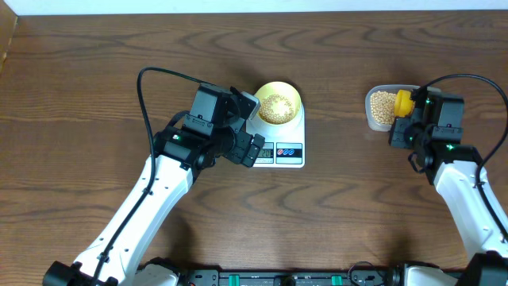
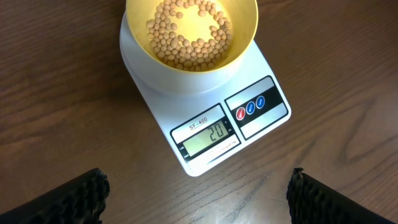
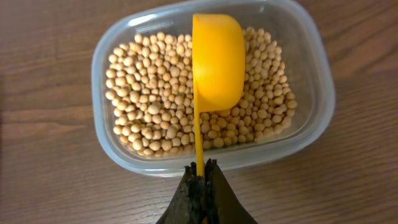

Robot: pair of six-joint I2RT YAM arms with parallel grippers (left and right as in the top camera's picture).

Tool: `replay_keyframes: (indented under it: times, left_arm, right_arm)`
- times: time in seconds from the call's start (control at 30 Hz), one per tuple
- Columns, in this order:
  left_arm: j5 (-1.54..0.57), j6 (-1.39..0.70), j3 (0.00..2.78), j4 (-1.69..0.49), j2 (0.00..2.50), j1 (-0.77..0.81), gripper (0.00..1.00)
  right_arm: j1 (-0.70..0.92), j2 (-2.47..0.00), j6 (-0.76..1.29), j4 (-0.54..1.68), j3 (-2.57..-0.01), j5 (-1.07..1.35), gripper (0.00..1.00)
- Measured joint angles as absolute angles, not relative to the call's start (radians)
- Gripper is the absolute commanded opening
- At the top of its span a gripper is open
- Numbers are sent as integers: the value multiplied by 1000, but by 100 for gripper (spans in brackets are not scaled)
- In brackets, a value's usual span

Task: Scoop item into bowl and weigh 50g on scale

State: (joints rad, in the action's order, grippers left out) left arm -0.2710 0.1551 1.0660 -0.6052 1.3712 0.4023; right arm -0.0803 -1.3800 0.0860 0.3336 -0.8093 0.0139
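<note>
Counter (image 1: 79, 79), dark wood grain, carrying the following. Scale (image 2: 205, 124), white, centre of the counter, its display (image 2: 208, 134) facing the near edge and reading what looks like 20, so by my reckoning well short of the 50 g wanted. Bowl (image 2: 191, 68), pale yellow, seated squarely on the scale's platform so that whatever goes in is weighed at once; a shallow layer of beans (image 2: 186, 43) covers part of its bottom. Tub (image 3: 314, 81), clear plastic, far right of the counter, well apart from the scale, holding the main stock of beans. Scoop (image 3: 217, 59), bright yellow, poised over the tub's beans with its hollow turned away from the wrist view; whether it is loaded I cannot tell. Right gripper (image 3: 202, 180), pinched tight on the end of the scoop's thin handle, a hold that leaves the fingers clear of the beans. Left gripper (image 2: 198, 190), spread wide, holding nothing, hanging just on the left side of the scale, likely parked there so its camera can read the display. Next step, as I judge it: another scoopful carried leftward to the bowl
</note>
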Motion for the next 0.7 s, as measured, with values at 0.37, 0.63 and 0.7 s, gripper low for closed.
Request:
replay_keyframes:
  times: [0.37,0.63,0.7]
  left_arm:
    - [-271,155,1066,-605,1371,402,94]
    - [-271,155,1066,-605,1371,402,94]
    - [-271,155,1066,-605,1371,402,94]
  right_arm:
    - [-84,-1425,107,330,-809,184,1]
    - [-98,-1425,220,328,-809,251,1]
    - [-120,-1425,248,327,-809,289,1]
